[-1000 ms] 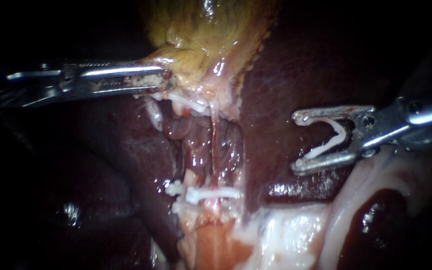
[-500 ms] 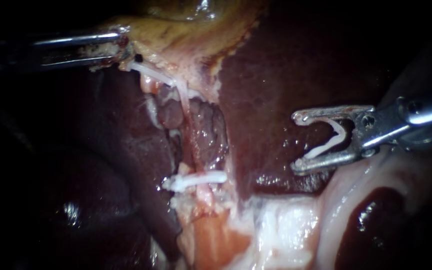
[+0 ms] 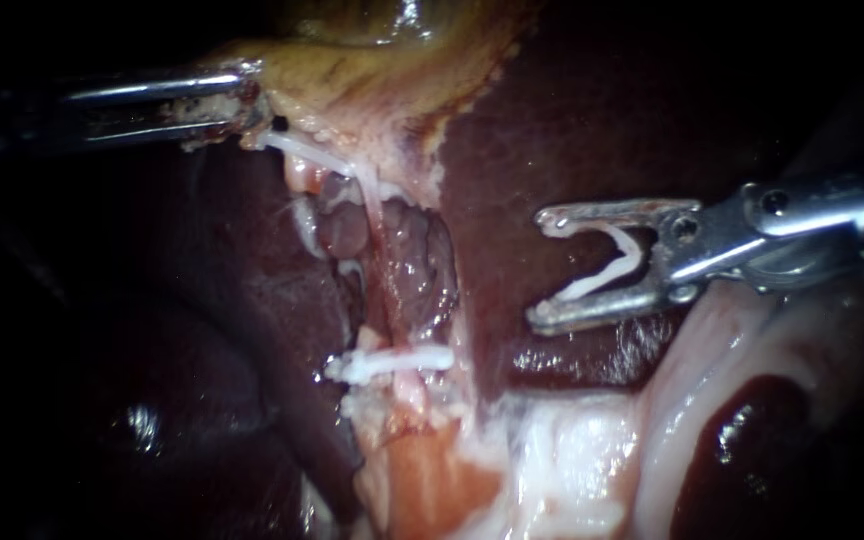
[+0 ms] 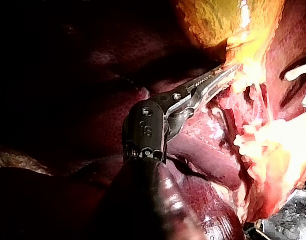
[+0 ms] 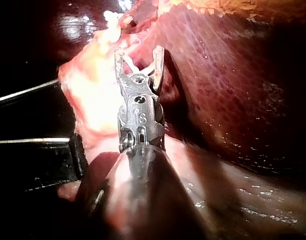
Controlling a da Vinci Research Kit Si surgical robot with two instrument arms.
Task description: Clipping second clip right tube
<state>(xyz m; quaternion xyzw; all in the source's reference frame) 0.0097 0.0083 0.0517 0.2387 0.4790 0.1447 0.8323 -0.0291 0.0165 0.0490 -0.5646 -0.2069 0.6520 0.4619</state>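
Note:
My left instrument [image 3: 247, 105] comes in at the upper left, jaws shut on the edge of the yellow-green gallbladder [image 3: 372, 70], holding it up and left. A thin pale tube [image 3: 370, 205] runs stretched from there down to a white clip [image 3: 392, 362] lying across it. My right instrument [image 3: 544, 270] hovers over the dark liver [image 3: 552, 130], right of the tube and apart from it. Its jaws stand wide, holding an open white clip [image 3: 617, 265]. The left wrist view shows the left instrument [image 4: 225, 75] on the gallbladder [image 4: 218, 20]. The right wrist view shows the right instrument [image 5: 139, 57] and its clip [image 5: 140, 66].
Pale fatty tissue [image 3: 572, 460] lies below and to the right of the clipped tube. Liver [image 3: 252, 300] borders the tube's left side. In the right wrist view the liver [image 5: 233, 90] lies beside the instrument.
The left instrument pulled the gallbladder up and left, stretching the tube. In the last half second the right instrument with its clip moved left, closer to the tube.

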